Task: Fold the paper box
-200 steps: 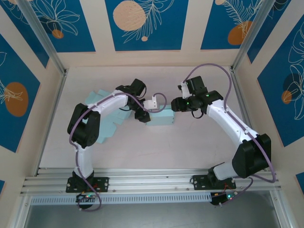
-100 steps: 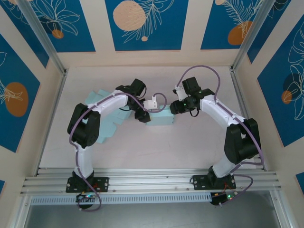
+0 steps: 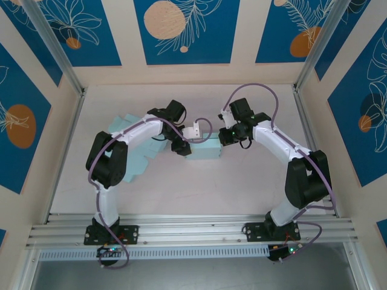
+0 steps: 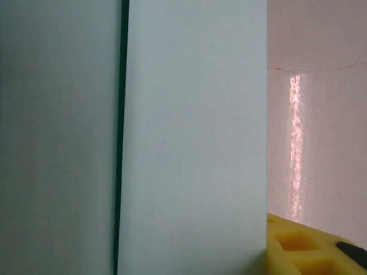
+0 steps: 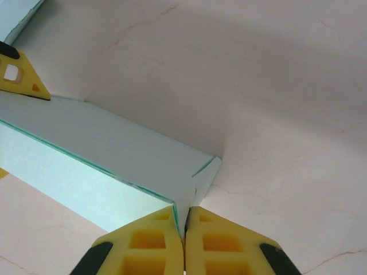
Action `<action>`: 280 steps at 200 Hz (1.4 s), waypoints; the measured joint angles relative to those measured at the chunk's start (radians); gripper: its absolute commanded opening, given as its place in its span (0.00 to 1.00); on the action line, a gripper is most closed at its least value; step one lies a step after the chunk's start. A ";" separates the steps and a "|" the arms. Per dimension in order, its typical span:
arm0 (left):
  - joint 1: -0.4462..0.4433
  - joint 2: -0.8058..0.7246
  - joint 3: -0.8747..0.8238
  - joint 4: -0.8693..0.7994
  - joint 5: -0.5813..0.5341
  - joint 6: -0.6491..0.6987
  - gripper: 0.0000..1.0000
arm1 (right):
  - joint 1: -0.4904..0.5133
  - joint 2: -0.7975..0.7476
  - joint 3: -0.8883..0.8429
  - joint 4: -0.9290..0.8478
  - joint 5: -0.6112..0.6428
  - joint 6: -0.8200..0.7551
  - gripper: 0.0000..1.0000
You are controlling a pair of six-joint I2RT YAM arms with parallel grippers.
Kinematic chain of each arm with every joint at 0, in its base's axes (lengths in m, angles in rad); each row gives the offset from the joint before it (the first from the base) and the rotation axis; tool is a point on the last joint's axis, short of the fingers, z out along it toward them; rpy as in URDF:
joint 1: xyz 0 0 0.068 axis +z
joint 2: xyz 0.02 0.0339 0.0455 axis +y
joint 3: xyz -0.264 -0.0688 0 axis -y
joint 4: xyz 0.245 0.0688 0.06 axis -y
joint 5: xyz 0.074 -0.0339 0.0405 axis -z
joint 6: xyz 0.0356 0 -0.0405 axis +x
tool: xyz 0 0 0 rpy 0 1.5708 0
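Blue wall panels [image 3: 181, 30] with orange discs ring a pale bench [image 3: 242, 187]. Well behind the left hand [image 3: 183, 147], under its arm, flat pale-teal box blanks [image 3: 134, 158] lie spread, likely waiting their turn. The left arm reaches out and bends inward, laying that hand against one end of the paper box [image 3: 204, 151], which sits on the bench between the two hands. This looks like bracing, so the box cannot slide. Its wrist camera sits tight against a box panel with one yellow fingertip [image 4: 298, 246] beside it, and that hand is about half open. The right arm arcs in from the opposite side, wrist tipped down. The right hand [image 5: 184, 229] has its pads pressed together on the thin flap at the box's end corner, probably to crease or tuck it.
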 measured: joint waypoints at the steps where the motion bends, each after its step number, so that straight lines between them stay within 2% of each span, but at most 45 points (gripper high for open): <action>1: 0.000 0.000 0.000 0.000 0.000 0.000 0.47 | 0.000 0.000 0.000 -0.002 0.000 0.002 0.05; 108: 0.000 0.001 0.002 -0.008 0.000 0.000 0.47 | 0.022 0.008 0.032 -0.042 0.009 0.128 0.04; 147: 0.000 0.001 0.005 -0.015 -0.011 -0.001 0.49 | 0.052 0.024 0.045 -0.051 0.068 0.172 0.02; 186: 0.000 0.001 0.006 -0.015 -0.023 -0.001 0.49 | 0.102 0.028 0.051 -0.051 0.179 0.201 0.00; 215: 0.000 0.001 0.006 -0.014 -0.024 -0.001 0.48 | 0.114 0.028 0.050 -0.044 0.203 0.217 0.30; 224: 0.000 0.001 0.006 -0.014 -0.026 0.000 0.47 | 0.117 0.028 0.050 -0.040 0.201 0.217 0.37; 254: 0.000 0.004 0.011 -0.017 -0.030 0.001 0.48 | 0.118 0.027 0.050 -0.026 0.186 0.202 0.47; 280: 0.000 0.008 0.018 -0.019 -0.032 0.008 0.48 | 0.102 0.022 0.050 -0.022 0.166 0.184 0.47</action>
